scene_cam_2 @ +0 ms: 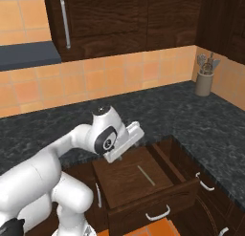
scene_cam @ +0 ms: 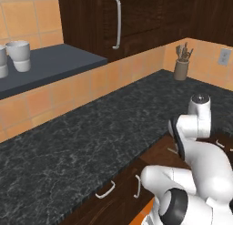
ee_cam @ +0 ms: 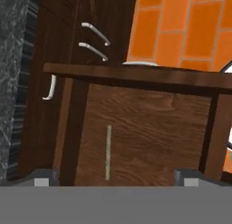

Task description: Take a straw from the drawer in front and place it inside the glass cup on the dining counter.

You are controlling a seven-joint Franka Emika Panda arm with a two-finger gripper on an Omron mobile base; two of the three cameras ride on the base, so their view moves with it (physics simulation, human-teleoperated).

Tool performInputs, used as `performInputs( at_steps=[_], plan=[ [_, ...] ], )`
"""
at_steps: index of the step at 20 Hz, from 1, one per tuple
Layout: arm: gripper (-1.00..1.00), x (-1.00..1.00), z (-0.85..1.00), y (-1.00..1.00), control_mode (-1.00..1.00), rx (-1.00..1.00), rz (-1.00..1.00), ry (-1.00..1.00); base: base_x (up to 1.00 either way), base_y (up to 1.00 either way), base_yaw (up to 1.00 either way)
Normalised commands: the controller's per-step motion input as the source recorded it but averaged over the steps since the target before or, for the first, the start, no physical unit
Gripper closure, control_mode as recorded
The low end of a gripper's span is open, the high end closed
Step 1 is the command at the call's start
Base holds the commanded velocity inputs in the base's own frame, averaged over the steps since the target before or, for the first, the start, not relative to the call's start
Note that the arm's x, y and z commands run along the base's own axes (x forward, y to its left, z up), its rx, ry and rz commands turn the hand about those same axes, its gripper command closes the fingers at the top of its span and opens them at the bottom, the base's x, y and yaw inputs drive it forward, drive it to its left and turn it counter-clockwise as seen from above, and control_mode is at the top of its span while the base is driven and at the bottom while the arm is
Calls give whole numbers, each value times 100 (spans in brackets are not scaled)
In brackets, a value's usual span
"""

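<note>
The drawer (scene_cam_2: pixel 125 180) stands pulled out below the black worktop, and its dark wooden floor (ee_cam: pixel 154 128) is in the hand view. A thin pale straw (scene_cam_2: pixel 146 175) lies alone on that floor, also seen as the straw (ee_cam: pixel 108 151) between the fingertips. My gripper (ee_cam: pixel 115 180) hovers above the drawer's inner end, open, with both fingertips wide apart and nothing between them. In the right base view the gripper (scene_cam_2: pixel 125 143) hangs over the drawer's back left part. The glass cup and the dining counter are out of view.
The black speckled worktop (scene_cam: pixel 91 133) runs along the tiled wall. A utensil holder (scene_cam_2: pixel 204 80) stands in the far corner. Two white mugs (scene_cam: pixel 18 55) sit on a grey shelf at the left. Shut drawers with silver handles (scene_cam_2: pixel 206 182) flank the pulled-out one. Dark cabinets hang above.
</note>
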Motion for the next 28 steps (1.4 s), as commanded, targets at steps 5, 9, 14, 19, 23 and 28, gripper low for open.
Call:
performInputs(
  at_steps=[5, 9, 14, 19, 23, 28],
  plan=[
    [-100, 17, -32, -29, -100, 2, -5, 37, 0, 0, 0],
    [-100, 3, -68, -29, -100, 8, 0, 23, 0, 0, 0],
    [-100, 5, -56, -4, -100, 11, 0, -5, 0, 0, 0],
    [-100, 12, -48, 1, -100, 7, 0, -17, 0, 0, 0],
    [-100, 13, -44, 0, -100, 9, 0, -18, 0, 0, 0],
    [-100, 29, -23, 0, -100, 14, 0, -9, 0, 0, 0]
  ],
)
